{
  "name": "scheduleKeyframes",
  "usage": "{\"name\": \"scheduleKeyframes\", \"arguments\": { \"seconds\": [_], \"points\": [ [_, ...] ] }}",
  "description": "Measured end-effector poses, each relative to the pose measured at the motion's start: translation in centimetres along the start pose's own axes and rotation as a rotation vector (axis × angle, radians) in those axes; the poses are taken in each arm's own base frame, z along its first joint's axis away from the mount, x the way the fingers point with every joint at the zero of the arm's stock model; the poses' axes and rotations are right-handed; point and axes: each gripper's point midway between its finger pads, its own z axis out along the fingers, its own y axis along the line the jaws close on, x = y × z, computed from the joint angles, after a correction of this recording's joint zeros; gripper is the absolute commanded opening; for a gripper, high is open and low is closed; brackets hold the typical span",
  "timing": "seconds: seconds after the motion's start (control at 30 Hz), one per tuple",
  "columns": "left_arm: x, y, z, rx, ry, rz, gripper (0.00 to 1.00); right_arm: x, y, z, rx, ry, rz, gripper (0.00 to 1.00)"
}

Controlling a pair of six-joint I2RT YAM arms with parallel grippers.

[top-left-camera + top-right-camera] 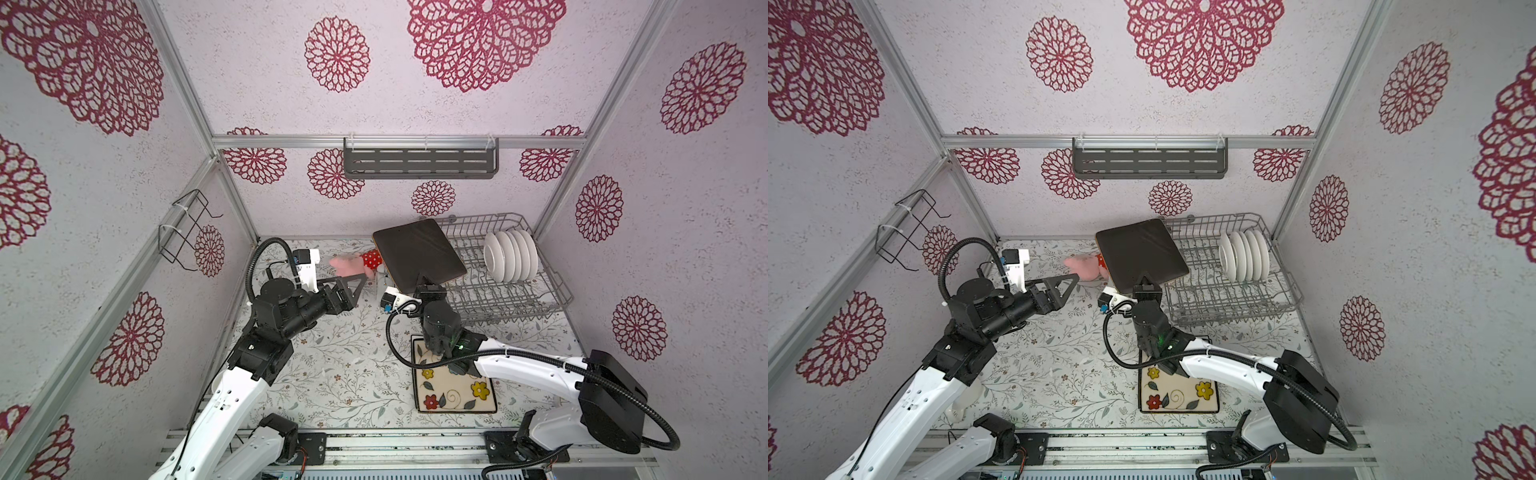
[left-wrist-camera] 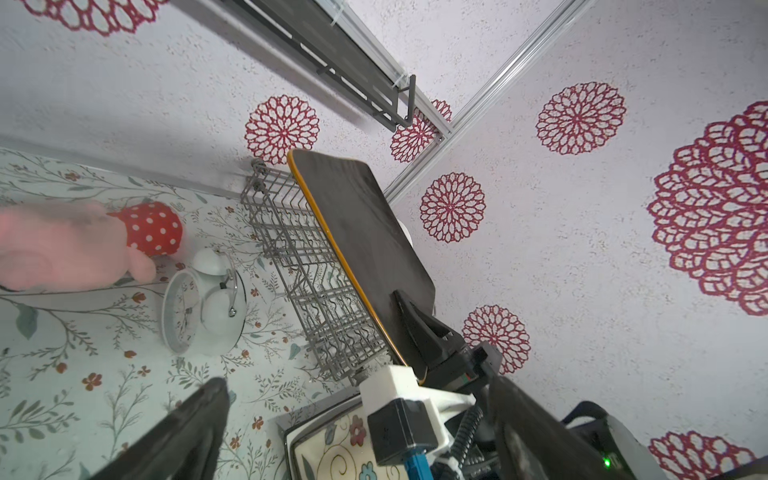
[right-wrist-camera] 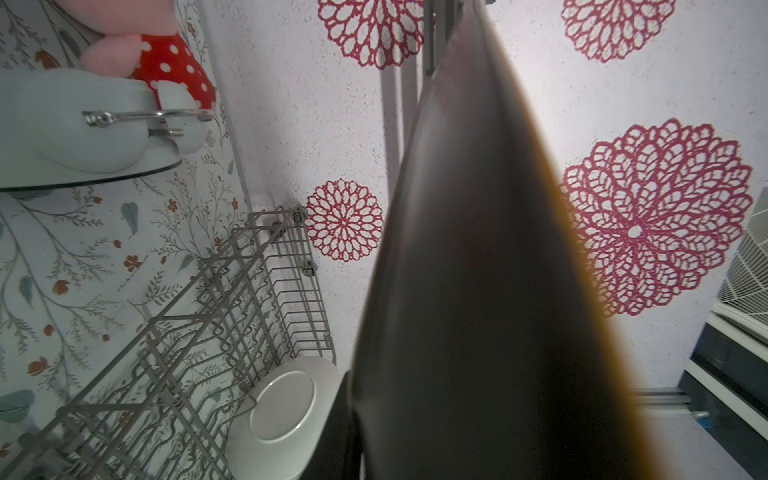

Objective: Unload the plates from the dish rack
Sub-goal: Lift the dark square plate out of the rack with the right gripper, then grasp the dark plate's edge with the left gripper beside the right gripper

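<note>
In both top views my right tool (image 1: pixel 424 279) is clenched on the dark plate's (image 1: pixel 417 253) near edge, lifted left of the rack (image 1: pixel 548 274), the flowered plate (image 1: pixel 453 395) lying nearer on the table; my left tool (image 1: pixel 353 286) hangs released.

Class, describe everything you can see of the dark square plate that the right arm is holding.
The dark square plate is brown-black with rounded corners and a thin amber edge, smooth and faintly glossy like glazed ceramic. The right gripper has its jaws shut on the middle of its near edge, holding it raised and tilted over the left end of the dish rack. Nothing else visibly touches it.
</note>
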Motion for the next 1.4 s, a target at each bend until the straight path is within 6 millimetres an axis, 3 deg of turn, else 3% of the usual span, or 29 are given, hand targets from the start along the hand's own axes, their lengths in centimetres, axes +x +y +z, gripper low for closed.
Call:
{"name": "scheduleKeyframes", "arguments": {
  "seconds": [0.23,0.67,0.87,1.03,1.4],
  "points": [
    [0.6,0.3,1.8,0.036,0.045,-0.061,0.97,-1.5,-1.7,-1.3,0.082,-0.002,-0.013,0.04],
    [0.7,0.6,4.1,0.079,0.063,-0.102,0.86,-3.0,-1.3,-2.5,0.109,0.007,-0.039,0.05],
    [0.9,0.7,4.9,0.111,0.065,-0.125,0.73,-3.7,-1.1,-2.4,0.109,0.018,-0.034,0.05],
    [1.1,0.6,5.6,0.144,0.074,-0.147,0.56,-4.4,-1.0,-2.4,0.108,0.014,-0.038,0.05],
    [1.3,0.7,6.6,0.174,0.090,-0.168,0.32,-4.9,-1.0,-2.6,0.112,0.014,-0.043,0.05]
  ]
}}
